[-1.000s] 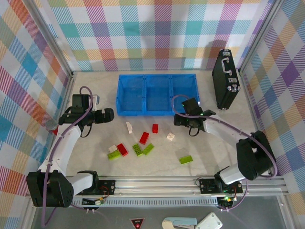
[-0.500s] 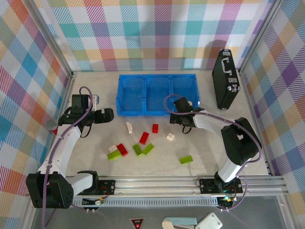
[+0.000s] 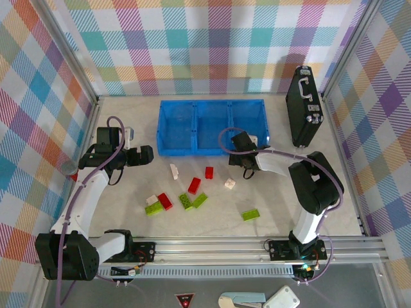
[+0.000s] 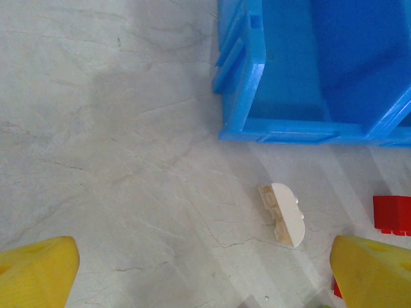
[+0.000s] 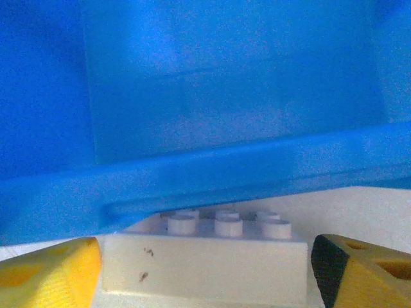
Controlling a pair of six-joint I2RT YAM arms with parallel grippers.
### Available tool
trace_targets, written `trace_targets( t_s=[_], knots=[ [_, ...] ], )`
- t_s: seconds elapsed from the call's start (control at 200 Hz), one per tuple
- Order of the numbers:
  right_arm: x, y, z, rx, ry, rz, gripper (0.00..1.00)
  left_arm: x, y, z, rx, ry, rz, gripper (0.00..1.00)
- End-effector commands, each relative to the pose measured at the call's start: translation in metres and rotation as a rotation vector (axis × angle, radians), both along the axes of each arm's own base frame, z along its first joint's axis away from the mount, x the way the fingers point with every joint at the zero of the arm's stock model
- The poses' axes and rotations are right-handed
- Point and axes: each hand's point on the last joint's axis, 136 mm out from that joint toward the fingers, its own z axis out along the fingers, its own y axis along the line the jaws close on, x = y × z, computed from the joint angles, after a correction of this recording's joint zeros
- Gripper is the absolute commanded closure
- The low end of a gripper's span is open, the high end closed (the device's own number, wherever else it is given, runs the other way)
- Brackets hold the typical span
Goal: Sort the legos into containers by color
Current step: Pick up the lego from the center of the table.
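Translucent blue plastic three-compartment tray (image 3: pixel 192 153) sits far-centre. The right gripper (image 5: pixel 205 273) is hard against its near wall, and a cream-white studded plastic brick (image 5: pixel 192 260) lies lengthwise between the wide-set fingers, parallel to the wall; clamped or not, can't tell. The left gripper (image 4: pixel 204 269) gapes empty, well left

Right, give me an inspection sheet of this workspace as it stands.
Surface: pale marbled table, no spills seen.
Job's things: blue three-compartment tray at the back; red bricks, lime bricks and cream bricks loose in front of it.
Clutter: black case right of the tray, apart from it.
Grippers: left gripper open, near a rounded cream brick; right gripper, jaws open around a studded cream brick at the tray's front wall.
Cables: purple cables looped along both arms.
Surroundings: plaid walls; aluminium rail at the near edge.
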Motion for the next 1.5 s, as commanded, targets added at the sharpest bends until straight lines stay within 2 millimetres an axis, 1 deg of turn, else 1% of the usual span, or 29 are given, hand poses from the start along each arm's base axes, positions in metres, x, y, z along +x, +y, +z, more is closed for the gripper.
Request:
trace_targets(
  t_s=[0.0, 0.52, 0.8, 1.11, 1.275, 1.38, 1.495],
  knots=[
    [0.013, 0.005, 0.006, 0.007, -0.049, -0.026, 0.16, -0.005, 0.003, -0.001, 0.017, 0.002, -0.001, 0.00],
    [0.014, 0.005, 0.008, 0.008, -0.052, -0.028, 0.21, -0.005, 0.002, -0.001, 0.011, 0.001, -0.005, 0.00],
    [0.012, 0.006, 0.010, 0.007, -0.050, -0.020, 0.27, -0.005, 0.001, 0.000, 0.007, 0.000, -0.010, 0.00],
    [0.009, 0.008, 0.013, 0.006, -0.050, -0.003, 0.31, -0.005, 0.000, 0.000, 0.004, -0.002, -0.011, 0.00],
    [0.003, 0.013, 0.019, 0.005, -0.052, 0.019, 0.32, -0.005, -0.001, 0.002, -0.002, -0.009, -0.015, 0.00],
    [-0.004, 0.020, 0.024, 0.002, -0.053, 0.041, 0.32, -0.005, -0.001, 0.003, -0.003, -0.011, -0.016, 0.00],
    [-0.009, 0.030, 0.033, 0.004, -0.065, 0.067, 0.32, -0.006, -0.002, 0.005, -0.005, -0.019, -0.017, 0.00]
  ],
)
